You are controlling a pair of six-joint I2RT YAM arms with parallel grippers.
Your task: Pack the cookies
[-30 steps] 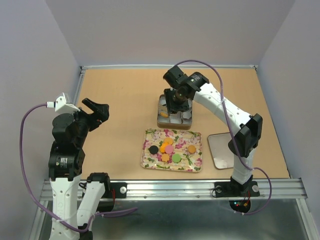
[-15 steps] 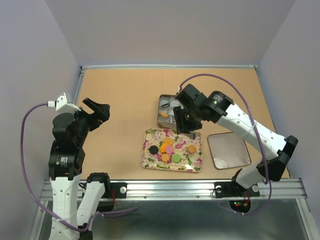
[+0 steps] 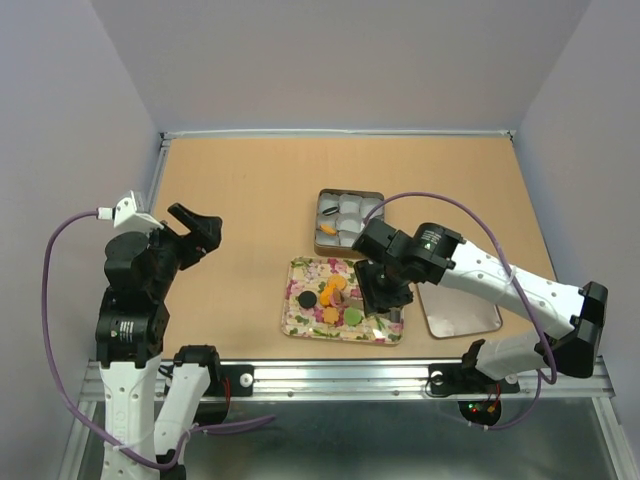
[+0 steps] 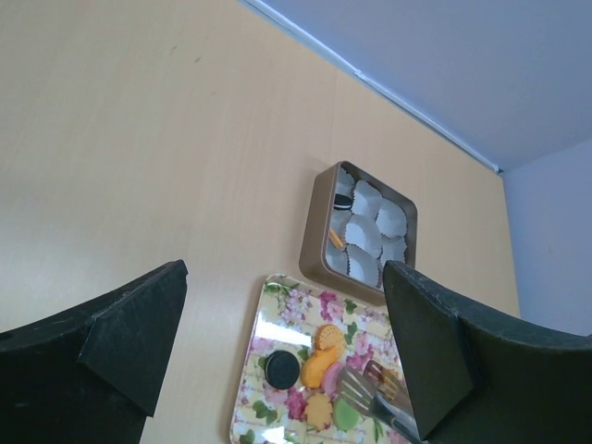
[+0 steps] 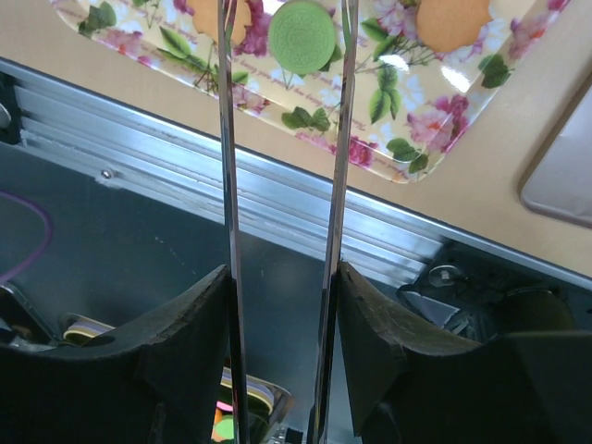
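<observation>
Right gripper [image 5: 282,310], clamped on the tongs [image 5: 228,139], has returned from the tin [image 3: 350,192] to the floral tray [image 3: 300,268], blade tips above the pink cookie; left gripper [image 3: 200,225] idles, spread.

Bright, even light (soft shadows); tray [image 5: 396,63] glares.

Robotics lab test cell; plain lavender walls [image 3: 340,60] enclose a wood tabletop [image 3: 250,190]; aluminium mounting rail [image 3: 340,378] along near edge.

glossy tray [image 3: 294,325], metal tin [image 3: 319,215] + tongs [image 5: 228,185], paper cups [image 3: 352,210], matt wood-look tbl [image 3: 240,200]
</observation>
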